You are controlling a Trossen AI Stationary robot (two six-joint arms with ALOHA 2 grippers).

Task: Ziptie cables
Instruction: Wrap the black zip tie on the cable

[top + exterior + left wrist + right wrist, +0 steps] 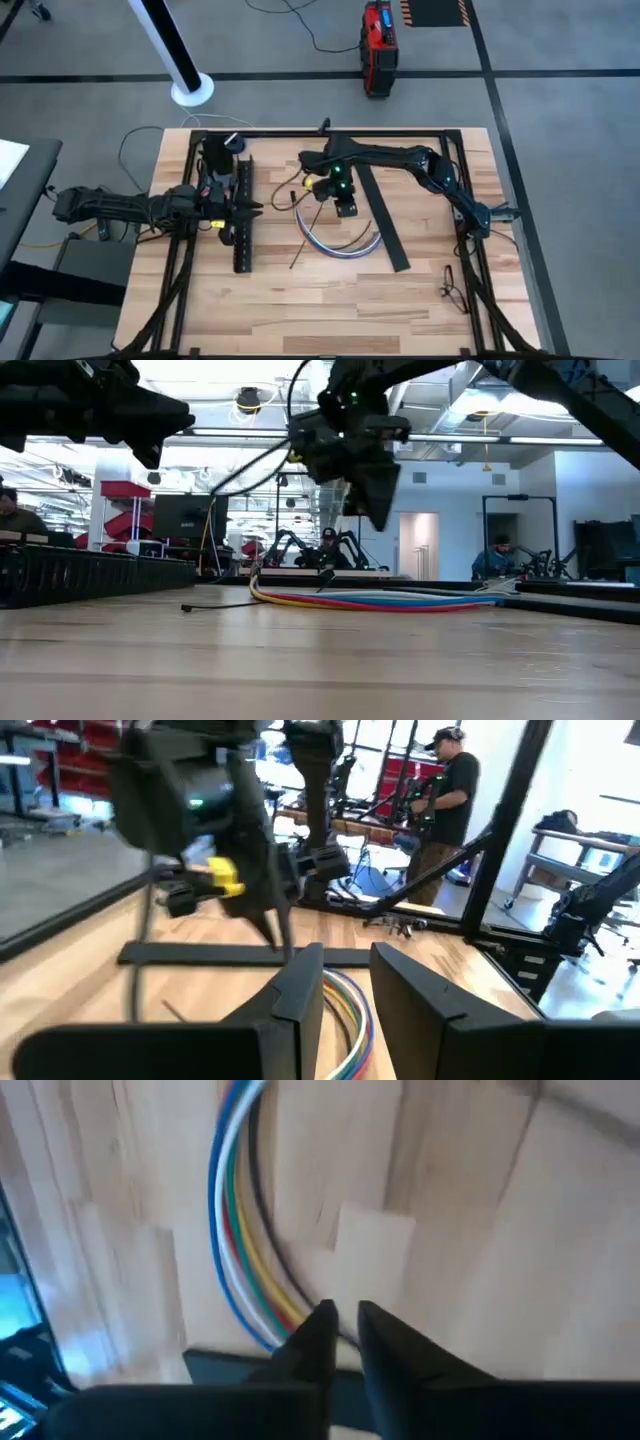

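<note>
While hanging above the wires (335,243) curved on the table (300,310), right claw (342,1325) almost shut, holding nothing; left claw (345,982) part open, empty, near the slotted strip (241,215); probably gathering first, tie needed next

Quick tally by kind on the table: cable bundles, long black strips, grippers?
Cable bundles: 1, the cables, curved on the wood
Long black strips: 2, the slotted channel and the flat strip
Grippers: 2, the left gripper at the channel and the right gripper above the cables
Total: 5
</note>
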